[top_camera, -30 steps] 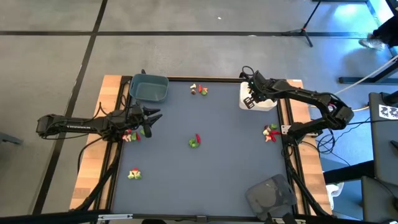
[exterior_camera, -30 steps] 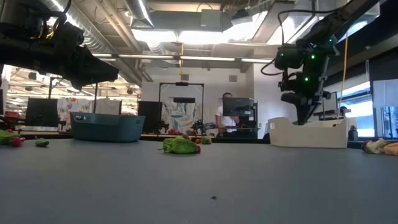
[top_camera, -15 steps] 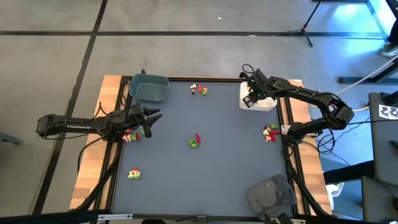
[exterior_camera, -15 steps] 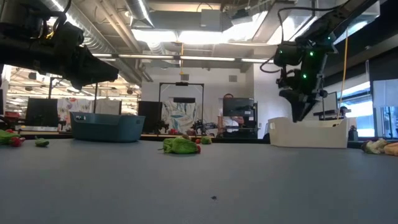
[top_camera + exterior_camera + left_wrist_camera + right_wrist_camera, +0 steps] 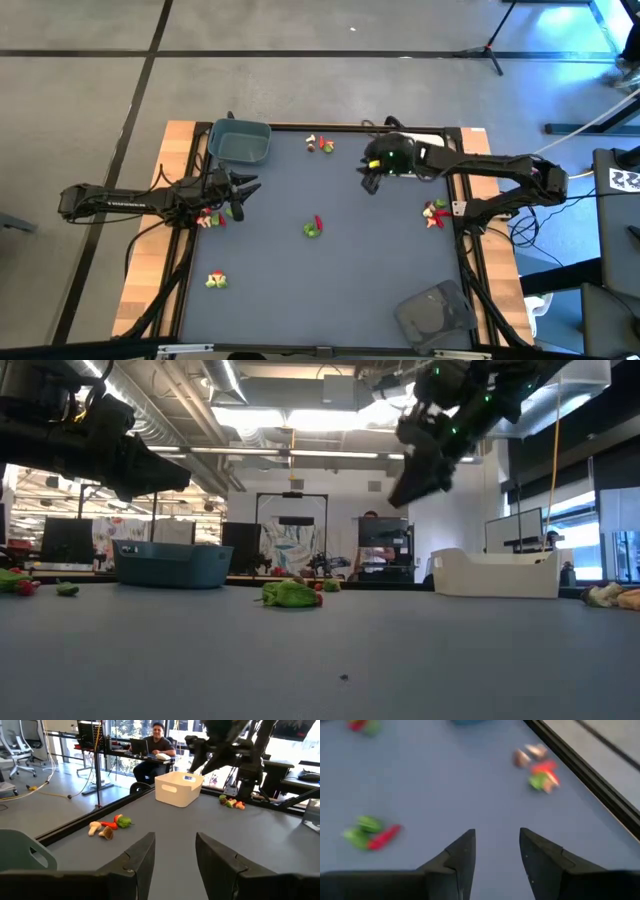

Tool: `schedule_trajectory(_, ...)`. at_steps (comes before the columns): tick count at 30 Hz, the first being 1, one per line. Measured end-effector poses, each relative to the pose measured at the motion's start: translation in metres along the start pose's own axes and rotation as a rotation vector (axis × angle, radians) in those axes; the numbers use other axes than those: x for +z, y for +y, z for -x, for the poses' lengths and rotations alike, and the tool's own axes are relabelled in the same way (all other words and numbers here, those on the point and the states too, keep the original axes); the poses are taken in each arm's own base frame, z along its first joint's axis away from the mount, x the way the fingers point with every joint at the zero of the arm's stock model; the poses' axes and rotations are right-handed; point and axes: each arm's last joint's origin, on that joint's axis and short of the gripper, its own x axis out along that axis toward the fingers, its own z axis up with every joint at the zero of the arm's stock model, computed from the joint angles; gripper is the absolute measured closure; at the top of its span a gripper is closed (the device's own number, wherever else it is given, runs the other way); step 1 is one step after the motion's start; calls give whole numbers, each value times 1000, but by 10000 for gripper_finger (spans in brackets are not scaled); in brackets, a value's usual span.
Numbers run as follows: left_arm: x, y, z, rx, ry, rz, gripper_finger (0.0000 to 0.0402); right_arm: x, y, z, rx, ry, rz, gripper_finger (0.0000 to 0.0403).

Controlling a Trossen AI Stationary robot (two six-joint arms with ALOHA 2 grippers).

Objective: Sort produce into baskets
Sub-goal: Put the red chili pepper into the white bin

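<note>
Small piles of produce lie on the blue mat: one in the middle [image 5: 313, 227], one at the far edge [image 5: 320, 144], one at the left [image 5: 210, 217], one near left [image 5: 216, 280], one at the right [image 5: 435, 213]. The blue-grey basket [image 5: 240, 142] stands at the far left. The white basket [image 5: 495, 573] stands at the far right, largely under my right arm in the high view. The dark grey basket [image 5: 435, 312] is at the near right. My right gripper [image 5: 370, 182] hangs open over the mat, slanting down toward the middle. My left gripper [image 5: 247, 186] waits open above the left pile.
Wooden strips and a black frame edge the mat. Bare mat lies between the middle pile and the near edge. A person sits at a desk beyond the far side [image 5: 157, 735].
My right gripper has opened over the white basket, then risen out of it. It has swung toward the table's left, out over the mat, tipping from pointing down to slanting. My left arm has kept still.
</note>
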Motion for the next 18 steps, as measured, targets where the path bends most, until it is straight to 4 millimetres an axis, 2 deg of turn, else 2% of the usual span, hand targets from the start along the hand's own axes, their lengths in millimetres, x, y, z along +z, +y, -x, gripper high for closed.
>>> schedule_trajectory(6, 0, 0, 0, 0, 0, 1, 263, -2, 44, -9, 123, -48, 83, 249)
schedule_trajectory(12, 0, 0, 0, 0, 0, 0, 263, -16, 84, -37, 217, -48, 150, 249)
schedule_trajectory(18, 0, 0, 0, 0, 1, 0, 263, -32, 108, -65, 266, -52, 174, 249)
